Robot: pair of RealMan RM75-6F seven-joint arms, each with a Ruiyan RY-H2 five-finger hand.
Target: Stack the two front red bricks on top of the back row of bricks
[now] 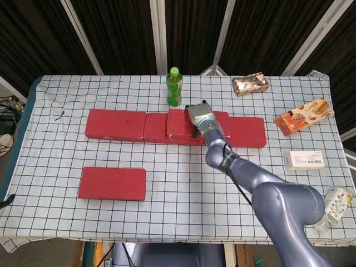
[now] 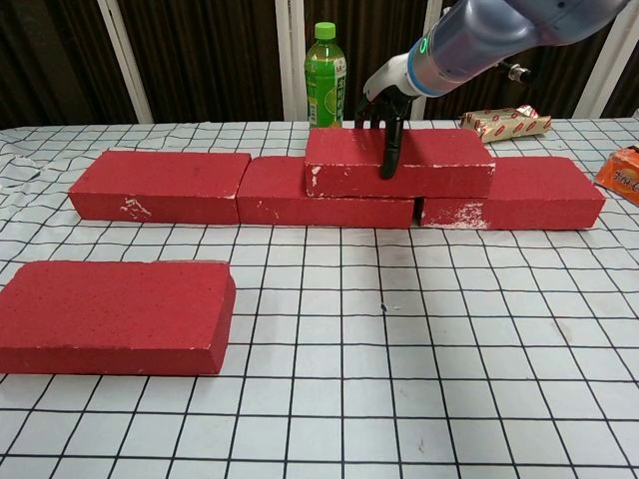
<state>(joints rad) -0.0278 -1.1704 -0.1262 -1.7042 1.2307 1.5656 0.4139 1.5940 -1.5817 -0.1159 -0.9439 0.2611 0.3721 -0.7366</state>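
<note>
Three red bricks form the back row: left (image 1: pixel 115 124), middle (image 1: pixel 154 129) and right (image 1: pixel 247 132). A fourth red brick (image 2: pixel 439 160) lies flat on top, over the joint between the middle and right ones. My right hand (image 2: pixel 387 95) grips this top brick from above, with a dark thumb down its front face and the other fingers over its back edge. In the head view the right hand (image 1: pixel 199 115) covers the middle of the top brick (image 1: pixel 181 123). Another red brick (image 1: pixel 112 183) lies alone at the front left. Of my left hand only a dark fingertip shows, at the left edge of the head view.
A green bottle (image 1: pixel 174 87) stands just behind the top brick, close to my right hand. Snack packs (image 1: pixel 250 84) (image 1: pixel 303 115), a white box (image 1: pixel 304 160) and a packet (image 1: pixel 339 203) lie along the table's right side.
</note>
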